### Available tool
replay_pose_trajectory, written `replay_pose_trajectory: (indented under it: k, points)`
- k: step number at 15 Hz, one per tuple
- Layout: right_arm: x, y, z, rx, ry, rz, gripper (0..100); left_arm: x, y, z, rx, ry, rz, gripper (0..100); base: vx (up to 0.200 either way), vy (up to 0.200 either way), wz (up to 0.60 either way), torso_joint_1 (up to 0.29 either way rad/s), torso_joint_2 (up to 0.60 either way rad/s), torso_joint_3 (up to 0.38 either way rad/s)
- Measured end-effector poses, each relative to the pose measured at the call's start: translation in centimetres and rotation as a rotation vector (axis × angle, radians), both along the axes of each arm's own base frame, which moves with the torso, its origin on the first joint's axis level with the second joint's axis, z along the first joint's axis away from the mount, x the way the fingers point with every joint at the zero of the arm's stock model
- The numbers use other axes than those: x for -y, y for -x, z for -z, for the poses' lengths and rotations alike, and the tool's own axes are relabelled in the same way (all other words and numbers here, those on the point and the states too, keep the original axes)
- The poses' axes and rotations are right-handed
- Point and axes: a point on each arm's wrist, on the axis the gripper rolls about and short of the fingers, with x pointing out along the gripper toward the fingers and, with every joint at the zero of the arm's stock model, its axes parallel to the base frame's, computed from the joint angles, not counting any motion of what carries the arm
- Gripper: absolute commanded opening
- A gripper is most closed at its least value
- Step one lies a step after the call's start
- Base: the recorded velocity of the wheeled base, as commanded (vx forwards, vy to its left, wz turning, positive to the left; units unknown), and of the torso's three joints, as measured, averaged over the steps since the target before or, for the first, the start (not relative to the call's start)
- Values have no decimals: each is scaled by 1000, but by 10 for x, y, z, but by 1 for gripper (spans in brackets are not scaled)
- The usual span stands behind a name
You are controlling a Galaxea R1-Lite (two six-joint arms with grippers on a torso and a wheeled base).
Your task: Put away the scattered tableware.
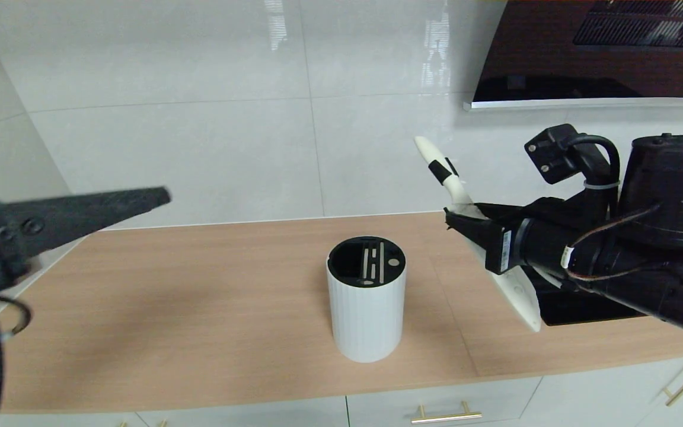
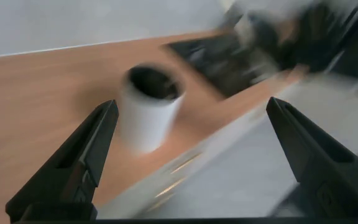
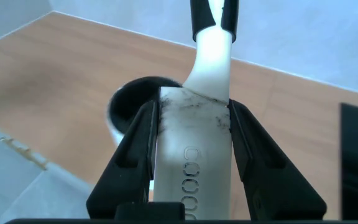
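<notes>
Spatula (image 1: pixel 453 185), white with a black band on the handle: clamped at the neck by the right gripper (image 1: pixel 460 216), jaws narrowed onto the blade's edges. Tilted, with the handle tip toward 11 o'clock and the blade toward 5 o'clock. Held at 3 o'clock from the white ribbed holder (image 1: pixel 367 308), apart from it. Holder upright mid-table (image 1: pixel 169 296), its dark divided top open. Left gripper (image 2: pixel 191 106) at 9 o'clock from the holder, spread wide, holding nothing. Black cooktop (image 1: pixel 584 311) at 3 o'clock, behind the blade.
</notes>
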Motion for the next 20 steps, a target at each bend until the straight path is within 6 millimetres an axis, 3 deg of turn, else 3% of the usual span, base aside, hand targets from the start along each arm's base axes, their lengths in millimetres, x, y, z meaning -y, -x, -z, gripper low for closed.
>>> replay_pose_trajectory:
  k: [4, 8, 14, 20]
  points:
    - [-24, 7, -1, -32, -60, -12, 0, 54, -63, 5, -153, 227, 179, 100, 0, 0, 0, 0, 0, 0]
    - [-60, 12, 15, -85, -63, -23, 0, 84, -106, 39, -254, 252, 206, 100, 0, 0, 0, 0, 0, 0]
    - [-91, 11, 34, -78, -69, -9, 0, 109, -124, 64, -323, 225, 182, 100, 0, 0, 0, 0, 0, 0]
    - [-100, 20, 40, -87, -53, -22, 0, 126, -138, 78, -341, 207, 129, 100, 0, 0, 0, 0, 0, 0]
